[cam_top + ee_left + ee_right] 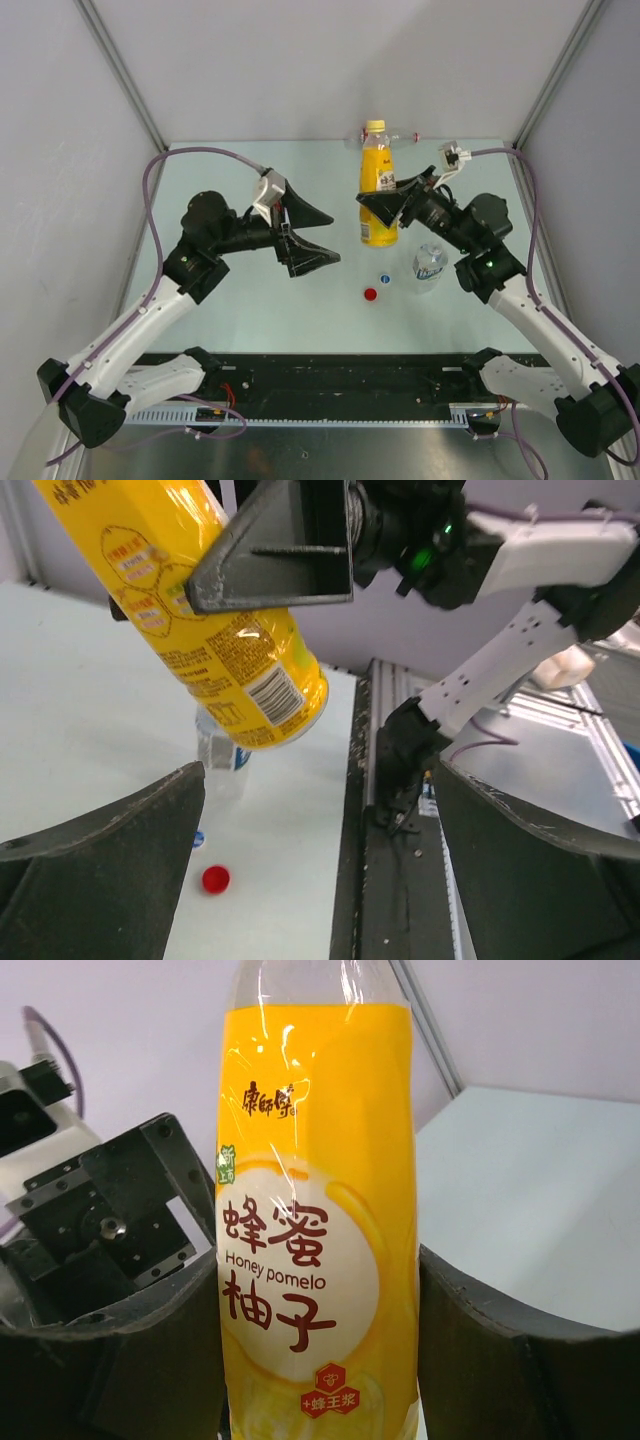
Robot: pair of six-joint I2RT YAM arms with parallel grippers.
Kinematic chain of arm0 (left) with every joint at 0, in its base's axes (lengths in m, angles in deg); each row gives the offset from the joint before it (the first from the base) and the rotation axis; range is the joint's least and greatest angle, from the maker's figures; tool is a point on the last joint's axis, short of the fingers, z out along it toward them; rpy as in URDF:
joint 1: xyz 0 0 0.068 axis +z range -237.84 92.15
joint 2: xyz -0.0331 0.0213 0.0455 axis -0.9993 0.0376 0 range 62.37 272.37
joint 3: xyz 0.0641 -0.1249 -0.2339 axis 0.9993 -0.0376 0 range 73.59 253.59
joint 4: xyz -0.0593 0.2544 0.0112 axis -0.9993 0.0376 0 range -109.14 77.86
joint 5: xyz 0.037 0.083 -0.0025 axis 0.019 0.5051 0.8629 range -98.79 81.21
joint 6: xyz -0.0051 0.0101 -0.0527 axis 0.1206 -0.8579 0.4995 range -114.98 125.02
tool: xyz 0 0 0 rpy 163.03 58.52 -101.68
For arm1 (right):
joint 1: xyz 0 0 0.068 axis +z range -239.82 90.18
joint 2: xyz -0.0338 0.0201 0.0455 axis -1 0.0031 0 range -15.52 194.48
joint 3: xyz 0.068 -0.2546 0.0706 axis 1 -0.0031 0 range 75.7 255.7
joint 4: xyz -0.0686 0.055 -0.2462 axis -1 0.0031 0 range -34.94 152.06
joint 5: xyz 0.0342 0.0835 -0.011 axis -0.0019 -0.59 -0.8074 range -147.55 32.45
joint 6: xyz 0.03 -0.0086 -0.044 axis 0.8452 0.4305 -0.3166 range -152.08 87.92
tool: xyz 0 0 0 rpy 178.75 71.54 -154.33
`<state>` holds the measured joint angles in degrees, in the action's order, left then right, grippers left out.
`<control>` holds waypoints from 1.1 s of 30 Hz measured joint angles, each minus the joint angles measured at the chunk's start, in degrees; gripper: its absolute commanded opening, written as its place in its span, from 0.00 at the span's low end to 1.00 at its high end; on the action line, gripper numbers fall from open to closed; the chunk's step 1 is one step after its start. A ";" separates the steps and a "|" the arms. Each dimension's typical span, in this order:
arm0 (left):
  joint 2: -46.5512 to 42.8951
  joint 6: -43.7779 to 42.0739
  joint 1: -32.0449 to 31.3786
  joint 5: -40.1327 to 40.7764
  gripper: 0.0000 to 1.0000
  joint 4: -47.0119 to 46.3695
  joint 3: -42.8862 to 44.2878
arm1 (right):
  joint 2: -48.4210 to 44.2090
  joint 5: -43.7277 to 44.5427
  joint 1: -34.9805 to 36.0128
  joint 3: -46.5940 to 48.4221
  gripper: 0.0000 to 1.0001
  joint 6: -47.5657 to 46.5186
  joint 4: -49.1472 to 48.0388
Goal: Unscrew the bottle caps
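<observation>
Yellow cap (375, 126): on the yellow bottle (377, 170), exposed above your grip
Right gripper (388, 208): clamps the bottle's body, likely against twisting
Left gripper (328, 238): spread wide, empty

Top view: we look down on the table (250, 300) from high behind. Both wrist views sit close, facing the yellow bottle (378, 195), shared by all three.

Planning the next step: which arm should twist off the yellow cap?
Left. The right gripper is clamped around the yellow bottle. The left gripper is open, empty and beside it, free to reach the yellow cap.
</observation>
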<state>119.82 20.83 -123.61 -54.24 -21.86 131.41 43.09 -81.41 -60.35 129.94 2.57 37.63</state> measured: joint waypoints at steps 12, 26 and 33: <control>3.74 13.38 -0.68 -4.33 0.99 -12.55 -0.70 | -10.29 1.77 1.77 -6.03 0.71 3.10 -11.13; 11.32 14.84 -9.42 -1.49 0.99 -13.44 6.78 | -10.69 1.99 3.41 -6.38 0.73 4.37 -13.18; 17.07 14.80 -12.70 0.85 0.99 -13.51 10.71 | -11.06 2.01 3.54 -6.38 0.73 4.37 -13.31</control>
<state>136.89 35.63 -136.31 -53.39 -35.37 142.12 32.03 -79.40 -56.81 123.56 6.94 24.32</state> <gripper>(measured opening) 0.994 0.731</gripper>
